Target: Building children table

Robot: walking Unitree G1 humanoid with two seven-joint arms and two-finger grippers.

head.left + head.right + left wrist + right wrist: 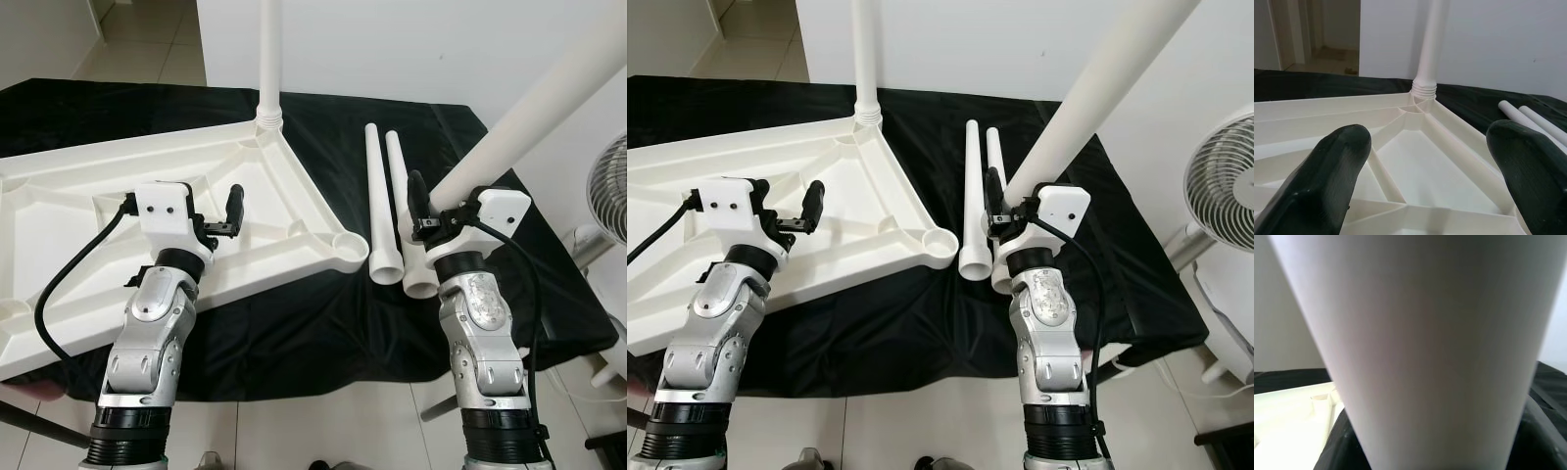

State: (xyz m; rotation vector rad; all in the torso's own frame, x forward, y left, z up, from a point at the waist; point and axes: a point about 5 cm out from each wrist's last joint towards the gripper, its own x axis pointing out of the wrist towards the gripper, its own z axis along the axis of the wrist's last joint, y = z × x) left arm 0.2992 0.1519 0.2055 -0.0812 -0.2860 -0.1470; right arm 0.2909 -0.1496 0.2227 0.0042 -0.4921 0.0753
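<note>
Over the upturned tabletop (284, 191) on the black-draped desk (323, 333), my left gripper (211, 220) waits, fingers apart; my right gripper (1004, 217) is clamped on a leg (1087, 93), raised for the empty corner socket (345, 245).

head stereo down over tabletop (294, 196), wrist cameras close

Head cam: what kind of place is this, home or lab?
Likely a room in a home: tiled floor, plain white wall, a standing fan, and a black-draped table carrying the upturned white tabletop.
</note>
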